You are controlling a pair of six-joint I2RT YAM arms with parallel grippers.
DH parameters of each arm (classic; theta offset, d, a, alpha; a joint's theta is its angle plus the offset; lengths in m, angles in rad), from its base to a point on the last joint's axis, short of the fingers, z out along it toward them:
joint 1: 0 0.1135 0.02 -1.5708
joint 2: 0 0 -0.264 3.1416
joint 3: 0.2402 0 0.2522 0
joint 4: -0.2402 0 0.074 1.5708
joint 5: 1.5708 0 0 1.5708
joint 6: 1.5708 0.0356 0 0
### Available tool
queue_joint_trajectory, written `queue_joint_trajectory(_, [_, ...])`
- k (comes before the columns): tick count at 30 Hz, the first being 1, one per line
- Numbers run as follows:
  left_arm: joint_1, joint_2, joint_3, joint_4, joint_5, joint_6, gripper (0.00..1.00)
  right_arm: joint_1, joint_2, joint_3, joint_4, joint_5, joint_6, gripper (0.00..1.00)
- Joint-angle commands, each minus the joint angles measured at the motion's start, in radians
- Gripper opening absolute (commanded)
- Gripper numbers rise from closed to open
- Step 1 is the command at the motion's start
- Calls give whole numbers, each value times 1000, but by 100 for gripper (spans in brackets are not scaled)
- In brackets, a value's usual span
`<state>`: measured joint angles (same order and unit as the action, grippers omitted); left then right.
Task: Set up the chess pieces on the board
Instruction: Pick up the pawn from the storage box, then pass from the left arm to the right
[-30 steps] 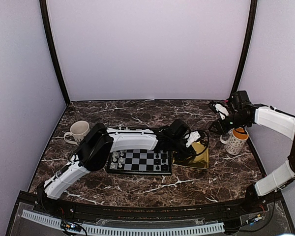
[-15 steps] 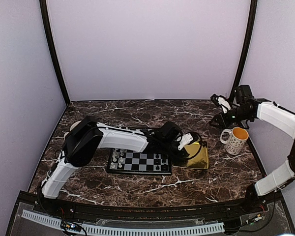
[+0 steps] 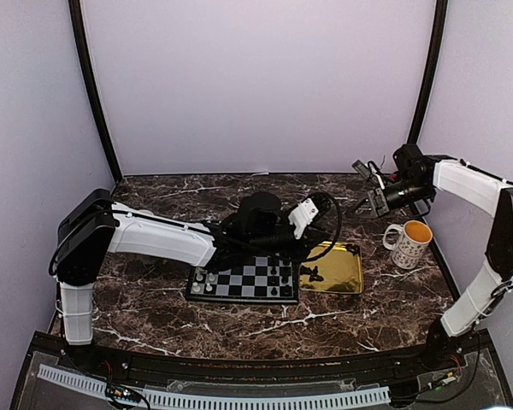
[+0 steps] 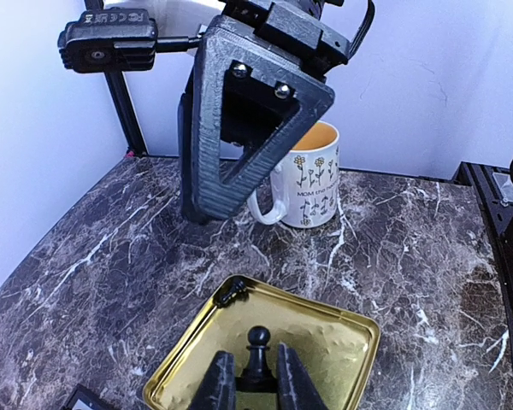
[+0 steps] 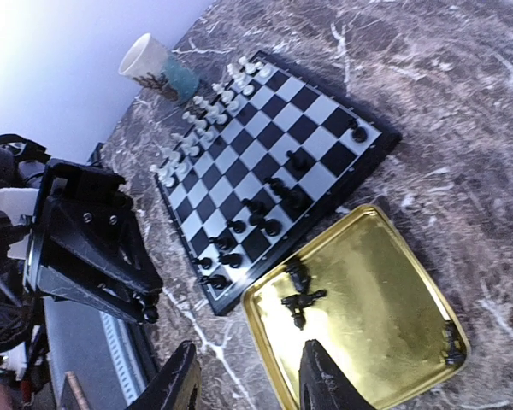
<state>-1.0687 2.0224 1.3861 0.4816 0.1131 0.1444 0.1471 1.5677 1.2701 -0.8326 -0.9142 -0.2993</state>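
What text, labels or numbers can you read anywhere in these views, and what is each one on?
"MOM": probably the first word of a small printed line on the flowered white mug; the rest is too small to read.
Raised lettering on the black block at the top left of the left wrist view: too blurred to read.
Board, gold tray, second mug: no text visible.

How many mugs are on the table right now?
2. The orange-lined mug stands right of the gold tray. The second mug stands beyond the board's pale-piece end, seen only in the right wrist view; the left arm hides it from above.
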Motion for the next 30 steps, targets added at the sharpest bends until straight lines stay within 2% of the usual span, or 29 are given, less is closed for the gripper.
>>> queue_joint_trajectory(1, [-6, -34, -40, 102, -30, 13, 15, 53, 54, 7, -118, -184, -36, 39])
queue_joint_trajectory(11, [-8, -39, -49, 122, -38, 20, 15, 144, 130, 32, -160, -253, -57, 35])
queue_joint_trajectory(18, [-8, -39, -52, 132, -33, 21, 16, 151, 149, 42, -164, -291, -56, 28])
queue_joint_trajectory(27, [-11, -47, -73, 161, -30, 28, 16, 151, 164, 41, -149, -340, -26, 28])
queue_joint_trajectory(30, [-11, -48, -78, 168, -27, 33, 16, 151, 170, 36, -144, -364, -15, 25])
